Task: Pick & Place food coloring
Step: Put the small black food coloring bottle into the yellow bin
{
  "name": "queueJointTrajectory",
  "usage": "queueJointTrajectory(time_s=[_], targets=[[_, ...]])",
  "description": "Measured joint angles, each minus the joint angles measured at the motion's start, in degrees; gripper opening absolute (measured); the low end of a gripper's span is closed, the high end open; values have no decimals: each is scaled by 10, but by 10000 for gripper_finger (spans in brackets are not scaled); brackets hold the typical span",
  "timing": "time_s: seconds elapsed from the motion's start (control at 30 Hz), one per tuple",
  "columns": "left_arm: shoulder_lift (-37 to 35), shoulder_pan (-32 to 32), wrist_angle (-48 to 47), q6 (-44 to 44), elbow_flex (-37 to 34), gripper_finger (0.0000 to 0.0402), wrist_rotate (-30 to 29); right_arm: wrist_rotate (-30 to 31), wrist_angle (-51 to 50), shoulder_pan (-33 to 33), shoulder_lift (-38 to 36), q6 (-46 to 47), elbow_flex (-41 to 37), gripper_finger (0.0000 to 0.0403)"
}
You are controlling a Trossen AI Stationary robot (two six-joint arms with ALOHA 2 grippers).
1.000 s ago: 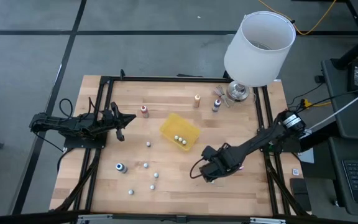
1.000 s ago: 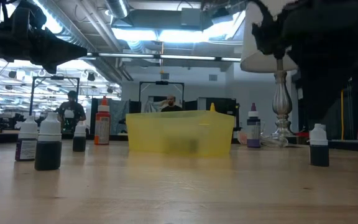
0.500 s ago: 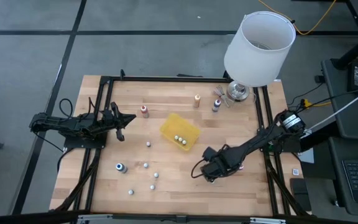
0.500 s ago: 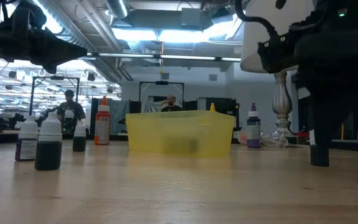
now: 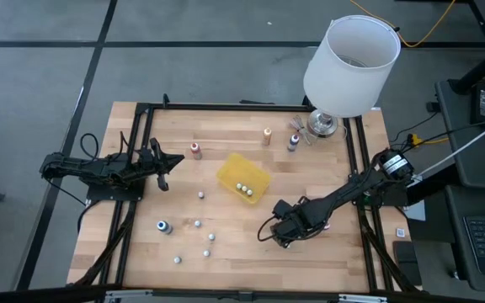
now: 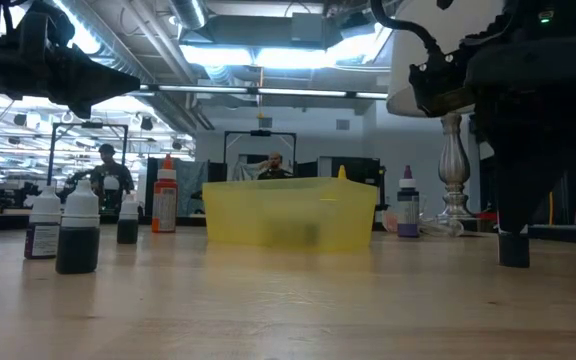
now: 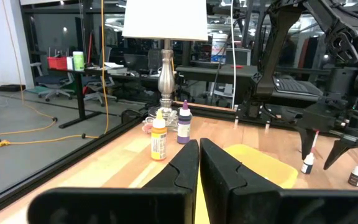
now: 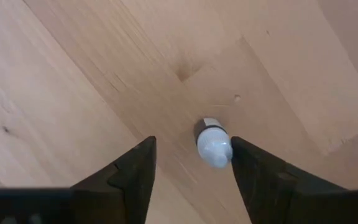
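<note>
One small food coloring bottle (image 8: 213, 143) with a white cap stands upright on the wooden table near its right side. My right gripper (image 5: 280, 230) points down over it, open, one finger on each side. In the low view only the bottle's dark body (image 6: 513, 250) shows below the fingers. Several other food coloring bottles (image 5: 197, 224) stand loose on the near left of the table. A few lie in the yellow tray (image 5: 244, 178). My left gripper (image 5: 165, 164) waits shut and level at the table's left edge. My right gripper comes from above with its fingers astride the bottle's white cap (image 8: 215, 151). One finger (image 8: 247, 168) stands right beside the cap, and I cannot tell whether it touches. The other finger (image 8: 138, 171) is clearly apart. The bottle stands upright on the table.
A lamp (image 5: 348, 67) with a white shade stands at the far right corner, its base (image 5: 322, 124) on the table. Taller bottles with red (image 5: 195, 151), orange (image 5: 266, 135) and purple (image 5: 294, 141) caps stand along the far side. A black frame rims the table.
My right gripper has sunk over the bottle, so its white cap, plain in the low view a second ago, is now hidden between the fingers. The bottle has stayed where it stood.
</note>
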Motion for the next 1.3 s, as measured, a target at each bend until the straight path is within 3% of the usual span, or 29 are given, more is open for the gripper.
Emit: queueJointTrajectory(time_s=[0.6,0.93,1.17,1.3], targets=[[0,0,0,0,0,11,0,0,-14,0,1,-46,6,59],[0,0,0,0,0,11,0,1,-144,-35,1,-206,105,81],[0,0,0,0,0,10,0,1,-212,-83,1,-342,194,60],[0,0,0,0,0,9,0,1,-224,-118,1,-392,239,68]])
